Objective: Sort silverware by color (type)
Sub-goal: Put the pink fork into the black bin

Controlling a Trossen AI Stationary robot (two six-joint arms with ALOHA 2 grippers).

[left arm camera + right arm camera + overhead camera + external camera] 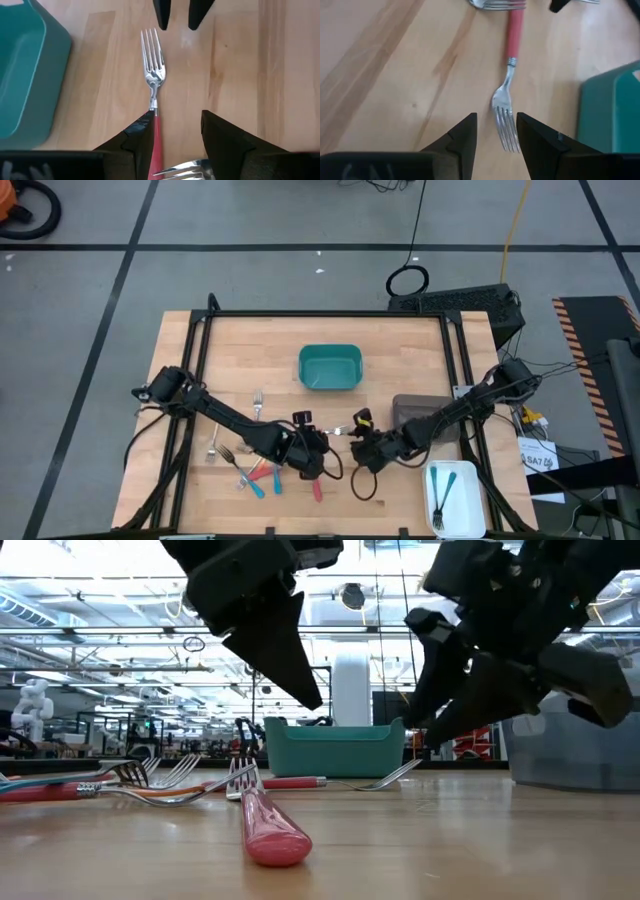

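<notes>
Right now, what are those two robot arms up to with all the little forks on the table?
They are sorting forks by handle colour. Both grippers, the left gripper and right gripper, hover open over a red-handled fork lying flat mid-table, neither holding it. More forks with red, orange and blue handles lie mixed on the left. Two blue-handled utensils already lie in the white tray; the teal bin looks empty.

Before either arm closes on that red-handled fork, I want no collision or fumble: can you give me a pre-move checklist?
1. Left gripper open: ok.
2. Right gripper open: ok.
3. Red-handled fork lies flat on the table: ok.
4. Only one gripper lined up on it: not ok; the two face each other from opposite ends of the fork.
5. Handle end free of clutter: not ok; other tines lie beside it.
6. Teal bin empty: ok.
</notes>
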